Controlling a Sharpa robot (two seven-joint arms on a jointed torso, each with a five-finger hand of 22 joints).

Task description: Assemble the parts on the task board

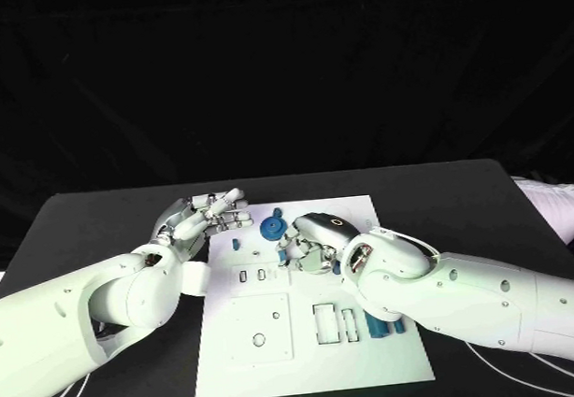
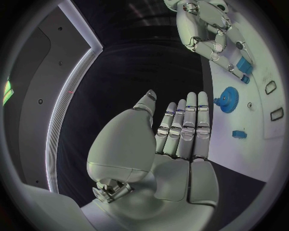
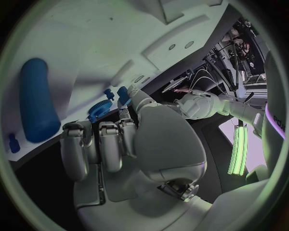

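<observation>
Nearest in the head view: the board (image 1: 316, 365), lying white in the middle of the black surface (image 1: 86, 216), its front half bare apart from cut-out slots. Close to the board's right edge, half under the right forearm: blue cylinders (image 1: 380, 323), lying side by side. Further back, over the board's far half: the right hand (image 1: 315, 238), back upward, fingers curled down toward the board. Just beside those fingers, toward the far edge: a blue gear (image 1: 272, 229), flat on the board. At the board's far-left corner: the left hand (image 1: 205, 217), raised, fingers stretched out and a little apart, holding nothing.

Next, from the left wrist: the left hand (image 2: 175, 144) again, palm open, fingers (image 2: 190, 125) straight and close together, nothing in them, over the dark surface beside the board's left edge. Beyond the fingertips, on the board: the gear (image 2: 229, 97) and, apart from it, a small part (image 2: 239, 134). Further off: the right hand (image 2: 207, 29), bent over the board with a blue piece (image 2: 243, 65) at its fingertips; cannot tell whether pinched or merely touched.

Lastly, from the right wrist: the right hand (image 3: 120, 144), fingers (image 3: 75, 144) bent forward toward the board. Ahead of them: the gear (image 3: 99, 109), with the blue piece (image 3: 123, 94) just at the tip of one finger. Off to one side, large and close: one of the cylinders (image 3: 37, 106), lying on the board.
</observation>
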